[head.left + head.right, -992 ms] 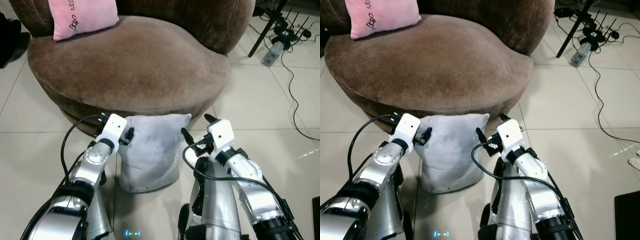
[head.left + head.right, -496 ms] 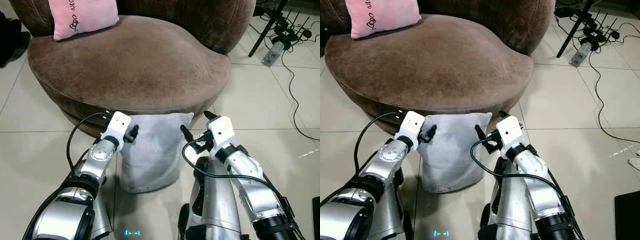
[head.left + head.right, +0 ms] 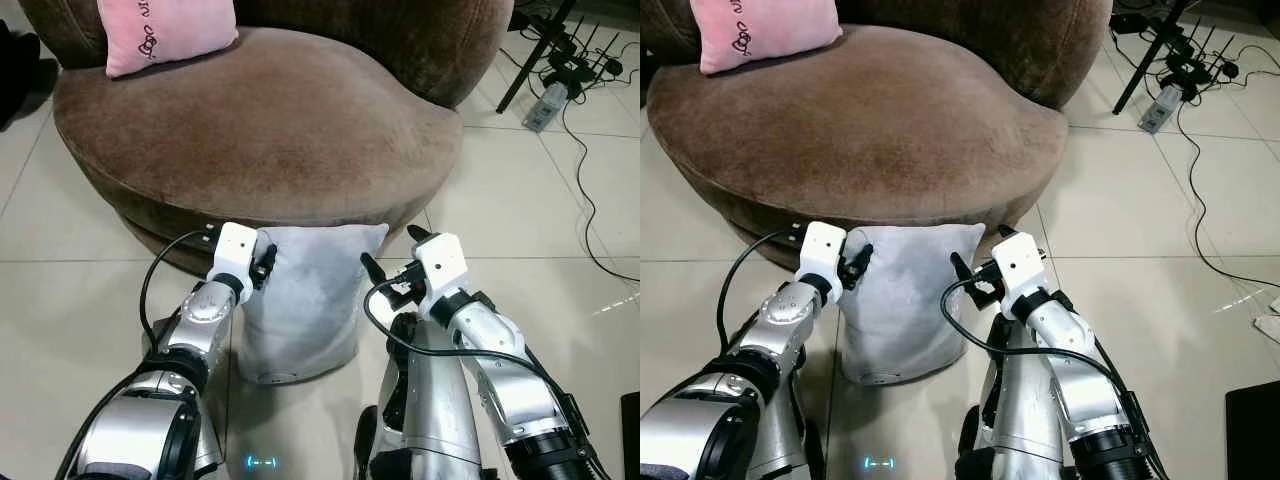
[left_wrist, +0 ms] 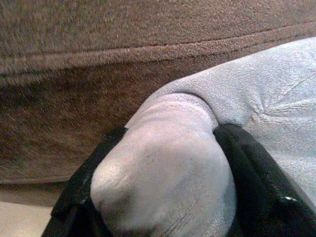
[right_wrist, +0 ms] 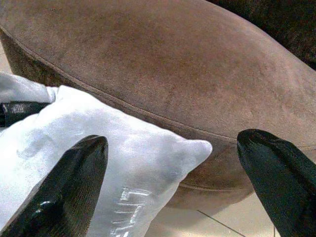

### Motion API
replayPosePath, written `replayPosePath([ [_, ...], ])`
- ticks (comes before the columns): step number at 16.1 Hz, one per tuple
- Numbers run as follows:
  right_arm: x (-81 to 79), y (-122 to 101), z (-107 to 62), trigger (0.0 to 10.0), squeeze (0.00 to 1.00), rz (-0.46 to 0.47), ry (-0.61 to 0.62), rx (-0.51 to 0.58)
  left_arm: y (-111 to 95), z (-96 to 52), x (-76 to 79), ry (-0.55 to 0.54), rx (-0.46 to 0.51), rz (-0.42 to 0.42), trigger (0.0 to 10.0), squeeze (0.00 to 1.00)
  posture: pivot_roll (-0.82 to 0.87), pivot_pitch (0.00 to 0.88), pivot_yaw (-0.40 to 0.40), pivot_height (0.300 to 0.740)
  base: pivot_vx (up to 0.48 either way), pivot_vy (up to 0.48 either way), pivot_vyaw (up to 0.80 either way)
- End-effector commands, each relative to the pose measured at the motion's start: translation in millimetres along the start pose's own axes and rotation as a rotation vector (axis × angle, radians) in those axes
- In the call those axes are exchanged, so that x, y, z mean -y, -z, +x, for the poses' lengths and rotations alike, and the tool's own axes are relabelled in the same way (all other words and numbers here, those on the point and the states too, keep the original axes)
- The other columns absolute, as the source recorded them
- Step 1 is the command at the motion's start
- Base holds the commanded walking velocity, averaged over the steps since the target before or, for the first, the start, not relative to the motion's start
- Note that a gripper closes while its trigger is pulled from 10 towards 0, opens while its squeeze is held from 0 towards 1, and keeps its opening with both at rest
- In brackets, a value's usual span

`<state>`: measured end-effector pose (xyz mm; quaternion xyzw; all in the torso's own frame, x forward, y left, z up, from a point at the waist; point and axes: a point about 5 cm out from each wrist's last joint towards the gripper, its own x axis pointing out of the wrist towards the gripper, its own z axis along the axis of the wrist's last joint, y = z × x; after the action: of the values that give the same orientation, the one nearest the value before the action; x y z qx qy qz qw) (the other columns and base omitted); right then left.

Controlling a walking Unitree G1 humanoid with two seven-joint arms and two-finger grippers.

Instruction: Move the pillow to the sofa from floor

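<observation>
A grey pillow [image 3: 300, 310] stands upright on the tiled floor, leaning against the front of the round brown sofa [image 3: 270, 130]. My left gripper [image 3: 265, 262] is shut on the pillow's upper left corner; in the left wrist view that corner [image 4: 163, 168] bulges between the two black fingers [image 4: 256, 182]. My right gripper [image 3: 390, 250] stands open just beside the upper right corner. Through the right wrist view that corner [image 5: 192, 148] lies between the spread fingers [image 5: 69, 192], not touched by them.
A pink pillow [image 3: 165, 35] rests at the sofa's back left. A power strip [image 3: 545, 105], cables and a black stand leg [image 3: 525, 60] lie on the floor at the far right. Bare tiles stretch to both sides of the arms.
My left gripper has moved right onto the pillow's upper left corner and pinched it. The pillow's top has shifted slightly right. The right gripper has hardly moved.
</observation>
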<state>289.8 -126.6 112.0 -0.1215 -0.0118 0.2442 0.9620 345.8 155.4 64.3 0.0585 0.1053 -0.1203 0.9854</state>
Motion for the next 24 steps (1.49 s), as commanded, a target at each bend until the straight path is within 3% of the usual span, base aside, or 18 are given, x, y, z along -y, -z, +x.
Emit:
replayPosePath([
  [1, 4.5, -3, -2.7, 10.0, 0.00, -0.004, -0.001, 0.004, 6, 0.6, 11.9, 0.038, -0.016, -0.133, 0.0, 0.00, -0.12, 0.218, -0.191, 0.416, 0.000, 0.000, 0.00],
  [2, 5.3, -3, -3.3, 10.0, 0.00, -0.007, -0.005, -0.001, 5, 2.4, 17.5, 0.051, 0.010, -0.281, 0.0, 0.00, -0.12, 0.212, -0.199, 0.416, 0.000, 0.000, 0.00],
  [4, 6.3, -3, -4.3, 10.0, 0.00, -0.008, -0.006, -0.004, -2, 6.0, 26.1, 0.089, 0.053, -0.387, 0.0, 0.00, -0.12, 0.209, -0.201, 0.416, 0.000, 0.000, 0.00],
  [6, 7.4, -2, -5.4, 10.0, 0.01, -0.008, -0.005, -0.010, -13, 9.6, 35.6, 0.144, 0.108, -0.431, 0.0, 0.00, -0.12, 0.206, -0.203, 0.416, 0.000, 0.000, 0.00],
  [9, 8.8, 0, -6.9, 10.0, 0.01, -0.006, -0.001, -0.018, -39, 14.6, 48.4, 0.243, 0.246, -0.432, 0.0, 0.00, -0.12, 0.208, -0.202, 0.416, 0.000, 0.000, 0.00],
  [10, 8.7, 1, -6.9, 10.0, 0.01, -0.003, -0.001, -0.023, -73, 17.0, 54.4, 0.314, 0.400, -0.402, 0.0, 0.00, -0.12, 0.209, -0.202, 0.416, 0.000, 0.000, 0.00],
  [12, 7.6, 2, -6.1, 10.0, 0.00, 0.000, -0.003, -0.028, -110, 14.3, 55.9, 0.370, 0.562, -0.362, 0.0, 0.00, -0.12, 0.211, -0.202, 0.416, 0.000, 0.000, 0.00],
  [13, 7.6, 2, -6.1, 10.0, 0.00, 0.000, -0.003, -0.028, -110, 14.3, 55.9, 0.370, 0.562, -0.362, 0.0, 0.00, -0.12, 0.211, -0.202, 0.416, 0.000, 0.000, 0.00],
  [14, 7.4, 2, -5.6, 10.0, 0.01, 0.001, -0.003, -0.030, -127, 10.9, 54.4, 0.389, 0.634, -0.347, 0.0, 0.00, -0.12, 0.211, -0.202, 0.416, 0.000, 0.000, 0.00],
  [17, 8.4, 3, -4.1, 10.0, 0.00, 0.008, 0.004, -0.039, -154, 1.6, 51.5, 0.415, 0.737, -0.310, 0.0, 0.00, -0.10, 0.214, -0.200, 0.416, 0.000, 0.000, 0.00],
  [18, 8.7, 3, -3.7, 10.0, 0.00, 0.009, 0.007, -0.044, -155, 0.1, 50.2, 0.398, 0.723, -0.269, 0.0, 0.00, -0.10, 0.216, -0.200, 0.416, 0.000, 0.000, 0.00],
  [19, 8.5, 4, -3.4, 10.0, 0.00, 0.008, 0.008, -0.046, -147, 3.7, 48.4, 0.351, 0.648, -0.211, 3.3, 0.00, -0.10, 0.217, -0.199, 0.416, 0.000, 0.000, 0.00],
  [20, 8.2, 4, -3.4, 10.0, 0.00, 0.007, 0.008, -0.048, -138, 5.6, 46.4, 0.321, 0.595, -0.154, 10.0, 0.00, -0.10, 0.217, -0.198, 0.416, 0.000, 0.000, 0.00],
  [21, 7.7, 5, -3.5, 10.0, 0.00, 0.007, 0.009, -0.050, -132, 5.5, 44.8, 0.307, 0.565, -0.103, 10.0, 0.00, -0.10, 0.217, -0.195, 0.416, 0.000, 0.000, 0.00],
  [23, 7.4, 5, -3.7, 10.0, 0.00, 0.008, 0.009, -0.051, -128, 3.8, 43.6, 0.316, 0.553, -0.097, 10.0, 0.00, -0.10, 0.216, -0.194, 0.416, 0.000, 0.000, 0.00],
  [24, 7.4, 7, -4.4, 10.0, 0.00, 0.008, 0.010, -0.056, -120, -0.1, 40.3, 0.335, 0.513, -0.061, 10.0, 1.00, -0.09, 0.211, -0.188, 0.416, 0.000, 0.000, 0.00],
])
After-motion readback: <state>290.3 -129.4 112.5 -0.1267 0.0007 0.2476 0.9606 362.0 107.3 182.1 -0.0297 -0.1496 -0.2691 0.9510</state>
